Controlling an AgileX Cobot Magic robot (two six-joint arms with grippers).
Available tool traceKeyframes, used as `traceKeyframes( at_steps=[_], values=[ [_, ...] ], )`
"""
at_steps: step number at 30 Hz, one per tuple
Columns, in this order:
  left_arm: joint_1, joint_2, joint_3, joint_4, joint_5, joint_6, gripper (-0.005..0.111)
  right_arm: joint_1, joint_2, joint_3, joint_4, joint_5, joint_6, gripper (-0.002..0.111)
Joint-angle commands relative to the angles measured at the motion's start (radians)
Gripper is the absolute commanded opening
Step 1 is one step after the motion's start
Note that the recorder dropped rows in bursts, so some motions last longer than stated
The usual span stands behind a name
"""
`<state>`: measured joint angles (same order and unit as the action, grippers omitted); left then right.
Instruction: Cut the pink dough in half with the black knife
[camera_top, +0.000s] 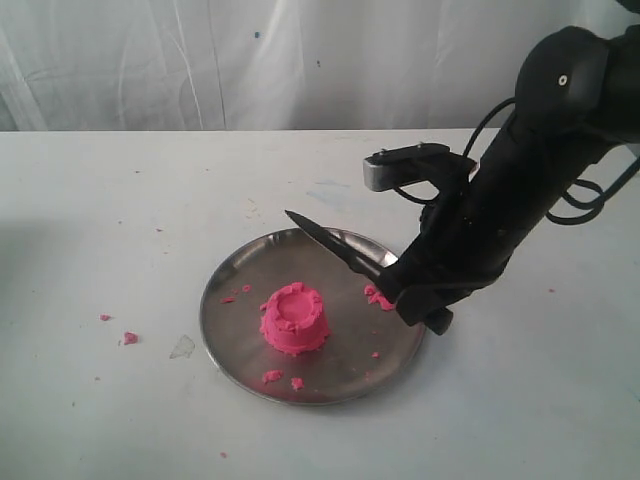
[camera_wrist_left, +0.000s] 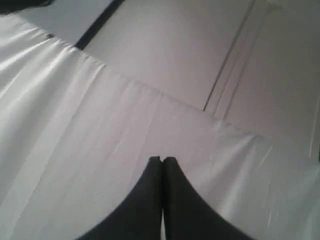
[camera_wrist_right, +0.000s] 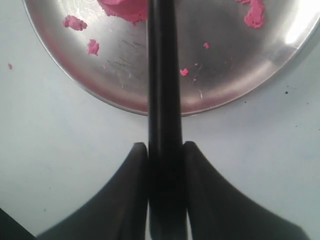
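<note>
The pink dough (camera_top: 294, 318) is one cup-shaped mound with a dented top, standing on the steel plate (camera_top: 240, 275). My right gripper (camera_top: 405, 290) is shut on the handle of the black knife (camera_top: 330, 243), at the plate's right rim. The blade points up and to the left, in the air above the plate and behind the dough, not touching it. In the right wrist view the black knife (camera_wrist_right: 162, 75) runs out from between the fingers (camera_wrist_right: 136, 165) over the steel plate (camera_wrist_right: 240, 75), and an edge of the pink dough (camera_wrist_right: 122, 9) shows. My left gripper (camera_wrist_left: 162, 160) is shut on nothing, facing white cloth.
Small pink crumbs (camera_top: 380, 297) lie on the plate, and a few more (camera_top: 128, 338) sit on the white table to its left. A scrap of clear film (camera_top: 182, 347) lies near the plate's left rim. A white curtain hangs behind the table.
</note>
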<state>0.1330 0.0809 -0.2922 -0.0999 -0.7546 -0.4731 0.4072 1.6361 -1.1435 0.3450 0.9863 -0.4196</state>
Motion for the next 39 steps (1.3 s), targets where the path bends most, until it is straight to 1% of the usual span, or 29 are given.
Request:
traceKeyframes(
  at_steps=[1, 4, 6, 7, 11, 15, 18, 20, 22, 25, 28, 30, 32, 34, 36, 38, 39],
  values=[
    [-0.005, 0.161, -0.172, 0.437, 0.012, 0.092, 0.0, 0.001, -0.01, 0.004, 0.027, 0.001, 0.004, 0.0],
    [-0.005, 0.29, -0.246, 0.694, -0.001, 0.075, 0.0, 0.001, -0.008, 0.004, 0.025, 0.001, 0.004, 0.0],
    [-0.005, 0.374, -0.276, 0.781, -0.01, 0.036, 0.0, 0.001, -0.008, 0.004, 0.025, 0.003, 0.004, 0.0],
    [-0.005, 0.42, -0.284, 0.797, -0.012, 0.011, 0.0, 0.001, -0.008, 0.004, 0.025, 0.005, 0.004, 0.0],
    [-0.005, 0.589, -0.289, 0.783, 0.01, -0.054, 0.0, 0.001, -0.008, 0.004, 0.025, 0.021, 0.004, 0.0],
    [-0.005, 0.767, -0.289, 0.749, 0.102, -0.054, 0.0, 0.001, -0.008, 0.004, 0.025, 0.025, 0.004, 0.0],
    [-0.007, 0.9, -0.289, 0.744, 0.139, -0.054, 0.0, 0.001, -0.008, 0.004, 0.025, 0.027, 0.004, 0.0],
    [-0.007, 0.983, -0.289, 0.744, 0.138, -0.062, 0.0, 0.001, -0.008, 0.004, 0.025, 0.031, 0.004, 0.0],
    [-0.007, 1.065, -0.289, 0.766, 0.127, -0.129, 0.0, 0.001, -0.008, 0.004, 0.025, 0.037, 0.004, 0.0],
    [-0.007, 1.156, -0.289, 0.842, 0.063, -0.237, 0.0, 0.001, -0.008, 0.01, 0.025, 0.039, 0.004, 0.0],
    [-0.007, 1.227, -0.289, 0.926, -0.107, -0.28, 0.0, 0.001, -0.006, 0.018, 0.025, 0.037, 0.004, 0.0],
    [-0.009, 1.269, -0.289, 0.977, -0.265, -0.288, 0.0, 0.001, -0.006, 0.018, 0.025, 0.025, 0.004, 0.0],
    [-0.037, 1.306, -0.29, 0.982, -0.372, -0.288, 0.0, 0.001, -0.006, 0.018, 0.021, 0.009, -0.003, 0.0],
    [-0.092, 1.334, -0.299, 0.99, -0.4, -0.278, 0.0, 0.001, -0.006, 0.018, 0.021, 0.004, -0.043, 0.0],
    [-0.158, 1.36, -0.323, 1.04, -0.346, -0.225, 0.0, 0.005, -0.006, 0.018, 0.021, -0.004, -0.099, 0.0],
    [-0.231, 1.386, -0.358, 1.135, -0.242, -0.144, 0.0, 0.005, -0.006, 0.018, 0.019, -0.028, -0.13, 0.0],
    [-0.269, 1.4, -0.38, 1.198, -0.166, -0.107, 0.0, 0.005, -0.006, 0.018, 0.009, -0.041, -0.135, 0.0]
  ],
)
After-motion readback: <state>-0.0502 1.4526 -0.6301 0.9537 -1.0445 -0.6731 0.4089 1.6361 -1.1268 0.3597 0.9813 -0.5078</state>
